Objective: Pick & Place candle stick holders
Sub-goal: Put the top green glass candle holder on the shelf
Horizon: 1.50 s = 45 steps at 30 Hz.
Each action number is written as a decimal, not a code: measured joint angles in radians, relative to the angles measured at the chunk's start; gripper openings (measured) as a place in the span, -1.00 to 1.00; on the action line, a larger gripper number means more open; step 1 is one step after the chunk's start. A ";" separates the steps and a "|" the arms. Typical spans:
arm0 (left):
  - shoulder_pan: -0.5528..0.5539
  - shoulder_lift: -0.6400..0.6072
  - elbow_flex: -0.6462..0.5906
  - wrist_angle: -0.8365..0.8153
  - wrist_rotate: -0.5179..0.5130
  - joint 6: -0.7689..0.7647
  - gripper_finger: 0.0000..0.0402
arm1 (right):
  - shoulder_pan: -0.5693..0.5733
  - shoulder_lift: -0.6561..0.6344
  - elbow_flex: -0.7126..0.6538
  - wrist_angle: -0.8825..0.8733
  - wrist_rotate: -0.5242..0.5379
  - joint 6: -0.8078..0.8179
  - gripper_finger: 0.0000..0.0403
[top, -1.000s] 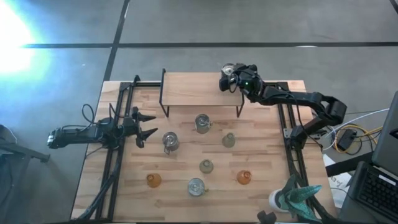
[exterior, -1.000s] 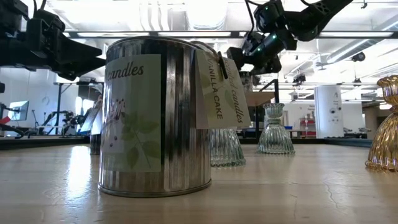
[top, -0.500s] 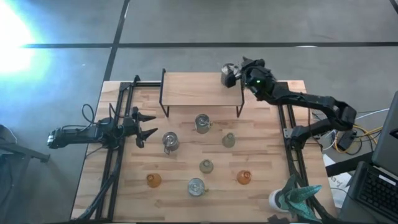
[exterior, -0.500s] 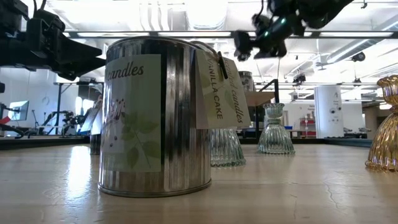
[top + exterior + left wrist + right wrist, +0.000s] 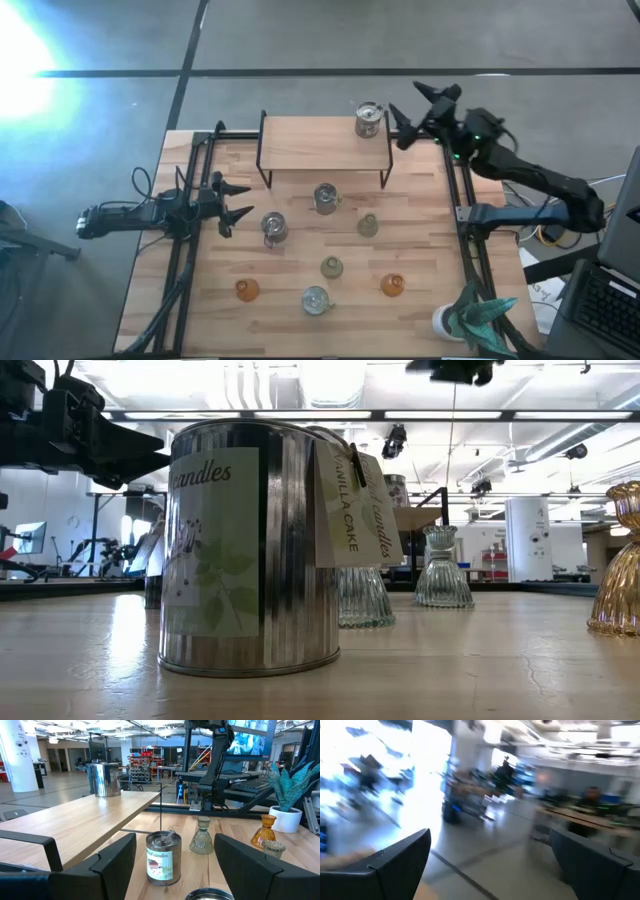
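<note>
**One tin on the shelf, right arm backing off**

Now the change, taken from the left of the high view across. The left gripper (image 5: pixel 232 201) waits at the table's left edge exactly as it did a second ago, jaws spread wide and empty; its wrist view looks between them at a tin (image 5: pixel 163 858) on the boards.

On the table (image 5: pixel 420 310) nothing has shifted: a tin (image 5: pixel 273 227) just right of the left gripper, an amber holder (image 5: pixel 247 290) toward the near edge, a tin beside it, a green holder (image 5: pixel 331 267) above that, a tin (image 5: pixel 325 197) under the shelf's front edge, a second green holder (image 5: pixel 368 225) and a second amber holder (image 5: pixel 392 286) further right. The plant (image 5: pixel 478 315) stands at the near right corner.

The shelf (image 5: pixel 310 145) is the only thing bearing anything: one tin (image 5: pixel 368 119) stands at its right end. A second ago the right gripper (image 5: pixel 413 112) was over that tin; half a second ago it had drawn just beside it. At present it sits clear of the shelf, off to the right beyond the table's edge, jaws open and holding nothing.

I judge that one placement is finished and the tin was let go upright. Seven holders are left on the boards, so the task looks to be early.
</note>
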 joint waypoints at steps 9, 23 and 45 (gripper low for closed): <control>0.000 0.000 0.000 0.000 0.000 0.000 0.36 | 0.000 -0.136 0.000 -0.011 -0.445 0.368 0.99; 0.000 0.000 0.000 0.000 0.000 0.000 0.36 | 0.003 -0.160 0.010 0.043 -0.999 0.913 0.99; 0.000 0.000 0.000 0.000 0.000 0.000 0.36 | 0.465 -0.097 0.192 -0.441 -0.311 0.703 0.99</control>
